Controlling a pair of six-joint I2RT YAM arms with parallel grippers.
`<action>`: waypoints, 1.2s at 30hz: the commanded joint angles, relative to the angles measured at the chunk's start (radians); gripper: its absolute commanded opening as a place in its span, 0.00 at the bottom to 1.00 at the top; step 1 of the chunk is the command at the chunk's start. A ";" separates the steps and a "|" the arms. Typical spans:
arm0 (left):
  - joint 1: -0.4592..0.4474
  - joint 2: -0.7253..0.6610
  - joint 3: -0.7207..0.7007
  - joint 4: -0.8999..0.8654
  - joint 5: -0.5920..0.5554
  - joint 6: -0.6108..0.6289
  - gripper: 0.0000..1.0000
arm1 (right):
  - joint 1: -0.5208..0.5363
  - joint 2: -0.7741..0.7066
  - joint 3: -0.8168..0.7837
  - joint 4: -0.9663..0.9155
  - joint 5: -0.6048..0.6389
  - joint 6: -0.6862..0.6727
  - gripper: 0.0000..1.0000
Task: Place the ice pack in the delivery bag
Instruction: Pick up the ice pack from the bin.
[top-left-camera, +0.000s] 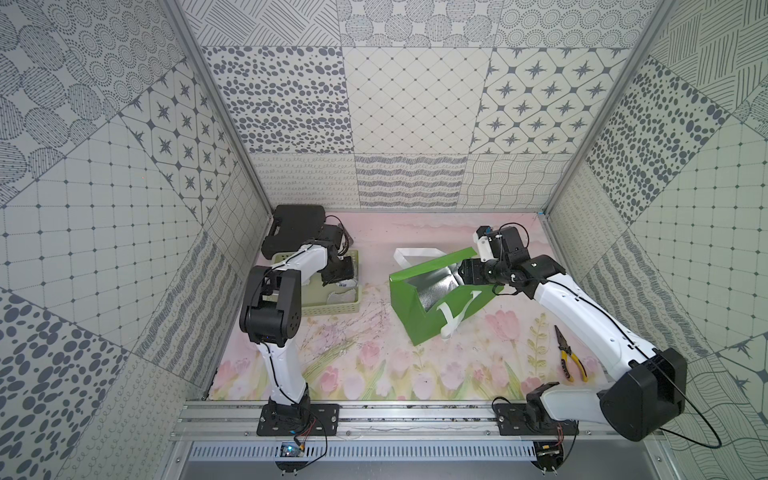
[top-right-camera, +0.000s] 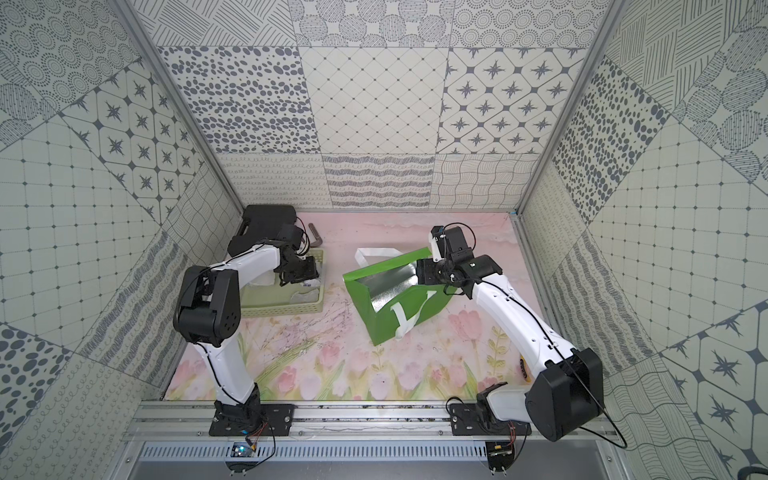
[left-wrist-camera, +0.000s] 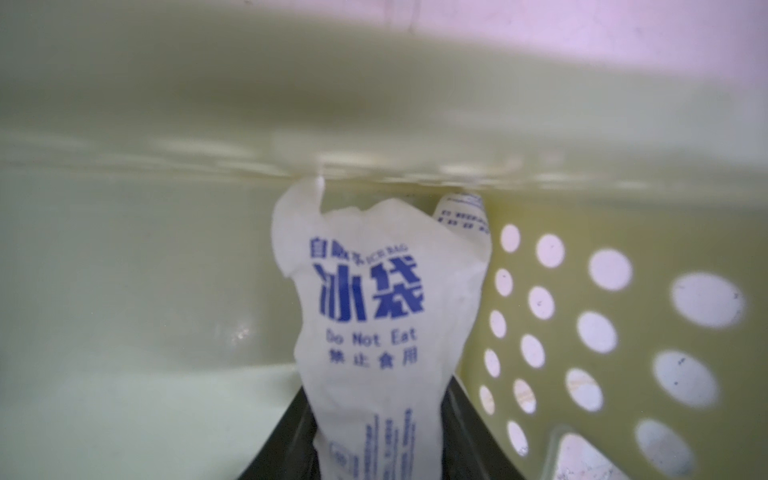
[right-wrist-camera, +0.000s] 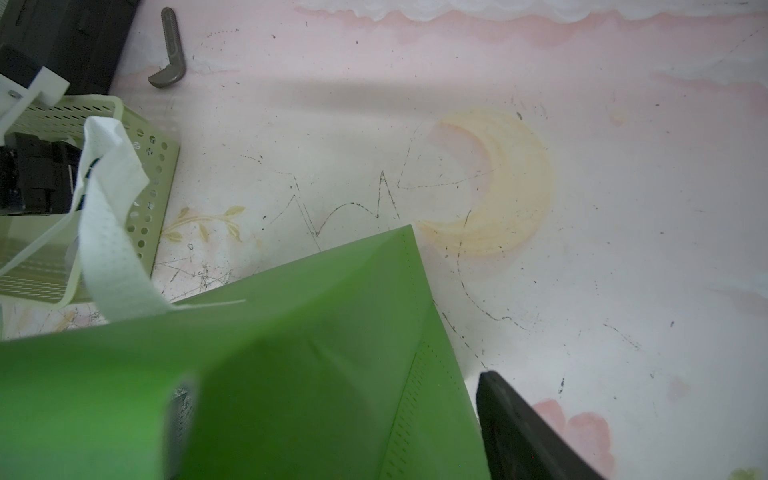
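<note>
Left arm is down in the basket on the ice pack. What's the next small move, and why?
Probably lift the left gripper straight up a little. Its fingers pinch the ice pack, which narrows between them, but it sits low in the basket beside the holed wall. The bag stands open, the right gripper at its rim.

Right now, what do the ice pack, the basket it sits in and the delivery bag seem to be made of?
The ice pack: likely thin matte white film or non-woven pouch, soft; it crumples, with blue print. The basket: pale green moulded plastic, semi-gloss, with punched holes. The delivery bag: green fabric-like outer, stitched seams, white woven straps, shiny silver foil lining.
</note>
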 joint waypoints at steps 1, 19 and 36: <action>0.009 0.028 0.002 -0.036 0.051 0.015 0.39 | 0.004 -0.008 -0.004 -0.012 0.007 0.006 0.77; 0.032 0.153 0.139 -0.047 0.114 -0.003 0.74 | 0.006 -0.016 -0.016 -0.019 0.017 0.016 0.78; 0.009 0.116 0.109 -0.103 0.012 0.010 0.26 | 0.005 -0.001 -0.004 -0.021 0.018 0.015 0.80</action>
